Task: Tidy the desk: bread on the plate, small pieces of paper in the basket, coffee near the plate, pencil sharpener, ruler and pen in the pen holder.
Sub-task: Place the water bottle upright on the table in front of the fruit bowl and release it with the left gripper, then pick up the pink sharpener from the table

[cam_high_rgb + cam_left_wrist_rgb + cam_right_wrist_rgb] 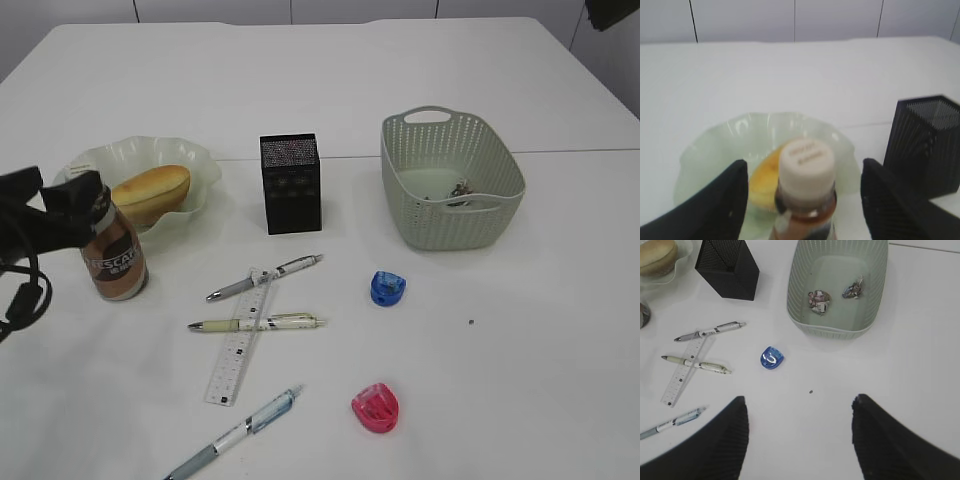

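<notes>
The left gripper (pixel 802 200) stands with its fingers (pixel 715 210) spread wide on either side of the coffee bottle (pixel 114 255), a clear gap showing between each dark finger and the bottle's neck in the left wrist view — the bottle is not clamped. It stands upright on the white table (pixel 500 340), just beside the near rim of the pale scalloped plate (pixel 205 160), and the bread (pixel 152 192) lies on that plate. To the right of the plate stands the black mesh pen holder (pixel 290 183), upright and apart from it. Further right sits the green basket (pixel 500 205), with two small crumpled pieces of paper (pixel 819 301) on its floor. In front of the pen holder the clear ruler (pixel 238 345) lies at a slant; a grey pen (pixel 262 277) crosses its upper end and a pale green pen (pixel 257 323) lies across its middle. A third pen with a blue barrel (pixel 235 433) lies nearer the front edge, well apart from the others. The blue pencil sharpener (pixel 387 288) rests between the pens and the basket, and a pink pencil sharpener (pixel 376 408) lies nearer the front. The right gripper (pixel 800 440) hangs above the table with its fingers apart and nothing between them — the blue sharpener lies ahead of it, untouched.
</notes>
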{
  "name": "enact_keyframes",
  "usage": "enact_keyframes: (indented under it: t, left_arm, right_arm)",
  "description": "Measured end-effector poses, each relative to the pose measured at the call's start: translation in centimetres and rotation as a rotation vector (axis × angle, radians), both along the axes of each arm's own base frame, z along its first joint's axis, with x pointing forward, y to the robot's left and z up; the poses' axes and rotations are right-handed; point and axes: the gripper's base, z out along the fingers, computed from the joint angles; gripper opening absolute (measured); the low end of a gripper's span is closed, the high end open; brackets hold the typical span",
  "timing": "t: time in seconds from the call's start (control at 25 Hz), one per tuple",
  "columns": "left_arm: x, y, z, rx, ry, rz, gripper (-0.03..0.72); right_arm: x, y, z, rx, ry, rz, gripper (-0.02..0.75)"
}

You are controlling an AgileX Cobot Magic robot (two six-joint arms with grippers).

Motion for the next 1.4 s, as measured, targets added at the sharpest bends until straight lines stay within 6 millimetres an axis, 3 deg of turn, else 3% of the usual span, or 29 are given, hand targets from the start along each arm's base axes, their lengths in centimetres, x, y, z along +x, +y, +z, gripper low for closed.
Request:
enact_keyframes:
  t: [0.16, 0.32, 0.68, 1.0, 1.2, 1.4]
  left_arm:
    - [-1.0, 0.2, 3.1, -0.008, -0.023, -0.006, 0.516]
    - [-3.1, 0.5, 5.2, -0.005, 0.128, -0.012, 0.503]
    - [-9.6, 1.4, 10.2, -0.010, 0.636, -0.019, 0.497]
    - [-13.8, 2.1, 16.7, 0.061, 0.963, -0.017, 0.497]
    - [-14.2, 2.5, 20.6, 0.049, 0.931, 0.027, 0.497]
    - [-13.8, 2.2, 20.9, 0.020, 0.951, 0.018, 0.497]
  right_arm:
    - [0.0, 0.0, 0.0, 0.000, 0.000, 0.000, 0.477]
    - [0.0, 0.0, 0.0, 0.000, 0.000, 0.000, 0.477]
    - [0.0, 0.0, 0.0, 0.021, 0.008, -0.030, 0.477]
    - [-0.7, -0.1, 0.1, 0.067, 0.021, -0.088, 0.477]
    - [-1.8, -0.2, -1.6, 0.089, 0.087, -0.129, 0.477]
    - [-2.9, 0.2, -5.5, 0.085, 0.226, -0.125, 0.477]
